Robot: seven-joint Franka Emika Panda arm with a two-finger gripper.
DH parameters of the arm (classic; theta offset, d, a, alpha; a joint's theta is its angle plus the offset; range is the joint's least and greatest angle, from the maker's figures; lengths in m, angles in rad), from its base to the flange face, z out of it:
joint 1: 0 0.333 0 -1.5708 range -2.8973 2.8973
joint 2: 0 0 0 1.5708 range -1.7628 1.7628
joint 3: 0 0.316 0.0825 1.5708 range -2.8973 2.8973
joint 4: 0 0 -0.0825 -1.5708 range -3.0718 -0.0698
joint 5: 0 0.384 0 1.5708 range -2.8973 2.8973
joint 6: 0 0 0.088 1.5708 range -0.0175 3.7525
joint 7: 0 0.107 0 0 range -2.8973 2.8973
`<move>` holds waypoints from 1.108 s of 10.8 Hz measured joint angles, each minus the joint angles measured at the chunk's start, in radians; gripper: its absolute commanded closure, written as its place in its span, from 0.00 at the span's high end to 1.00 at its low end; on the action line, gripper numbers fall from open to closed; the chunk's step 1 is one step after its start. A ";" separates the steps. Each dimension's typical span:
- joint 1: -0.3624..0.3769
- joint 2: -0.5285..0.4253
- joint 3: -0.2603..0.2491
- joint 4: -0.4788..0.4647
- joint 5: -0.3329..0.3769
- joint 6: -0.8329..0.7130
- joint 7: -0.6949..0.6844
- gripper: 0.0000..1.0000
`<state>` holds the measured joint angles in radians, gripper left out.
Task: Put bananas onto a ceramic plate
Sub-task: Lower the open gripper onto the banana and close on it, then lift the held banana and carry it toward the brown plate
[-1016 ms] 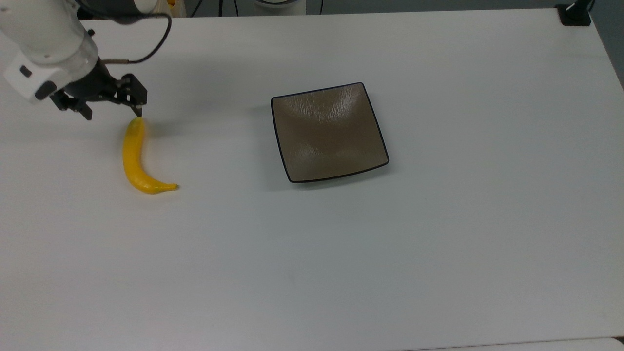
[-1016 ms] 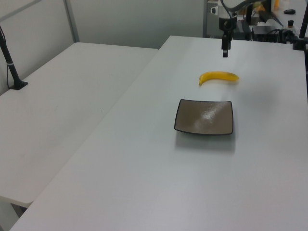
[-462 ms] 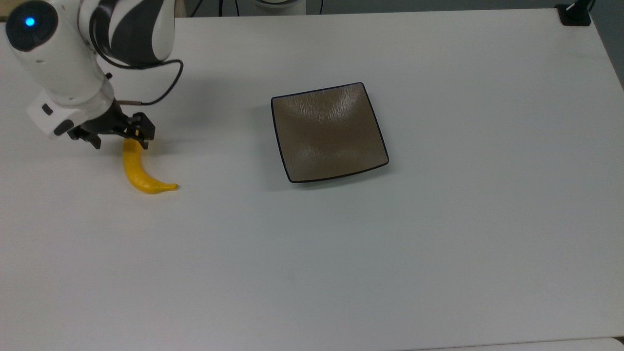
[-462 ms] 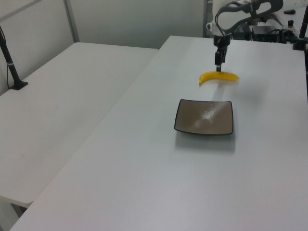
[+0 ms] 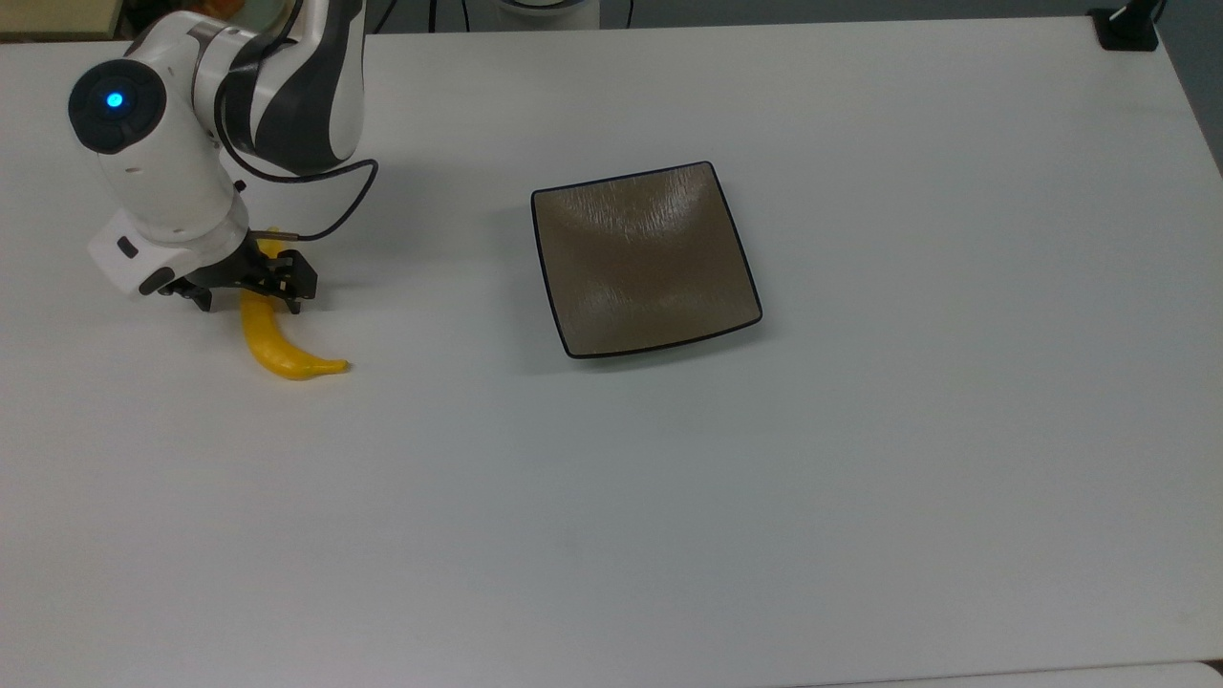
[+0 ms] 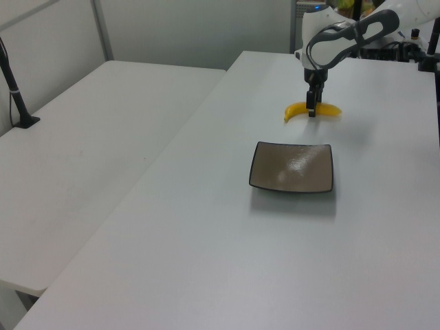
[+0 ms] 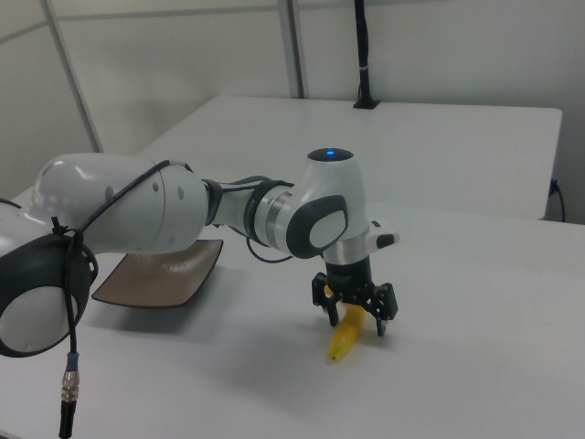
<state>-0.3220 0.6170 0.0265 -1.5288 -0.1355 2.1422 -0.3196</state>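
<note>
In the right view, nearest the camera, a black cable with a metal plug (image 7: 69,384) hangs down over the white and grey robot arm (image 7: 137,215), which reaches across toward the right view's right. Past it, the black two-finger gripper (image 7: 355,315) points straight down with its jaws spread wide, one finger on each side of the smooth bright yellow curved banana (image 7: 346,336). The fingers straddle the fruit near its middle, and whether they touch it cannot be told.

The banana (image 5: 272,336) lies flat on the white table (image 5: 860,478). In the top view its long axis runs roughly up and down the picture, the thin pointed stem hooking toward the top view's right at the lower end, the blunt end showing just past the gripper (image 5: 250,290). In the left view the banana (image 6: 312,110) lies crosswise, with the gripper (image 6: 311,110) across its middle.

Well apart from the fruit, toward the top view's right, sits the square glossy brown plate with a thin black rim (image 5: 646,258), nothing lying between them. At the far corner stands a black clamp base (image 5: 1126,27).
</note>
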 measured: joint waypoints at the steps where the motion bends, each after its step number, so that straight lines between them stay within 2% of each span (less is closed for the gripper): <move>1: 0.001 -0.001 0.001 0.001 -0.001 0.000 0.000 0.95; 2: 0.003 -0.001 0.001 0.001 -0.001 0.000 0.000 0.88; 7: 0.011 -0.002 0.002 0.002 -0.001 0.000 0.001 0.40; 9: 0.011 -0.007 0.002 0.007 -0.003 0.000 0.001 0.15; 10: 0.011 -0.008 0.002 0.007 -0.003 0.000 0.001 0.06; 12: 0.011 -0.008 0.002 0.007 -0.004 0.000 0.001 0.06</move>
<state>-0.3107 0.6088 0.0289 -1.5214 -0.1390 2.1422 -0.3187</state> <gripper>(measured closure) 0.665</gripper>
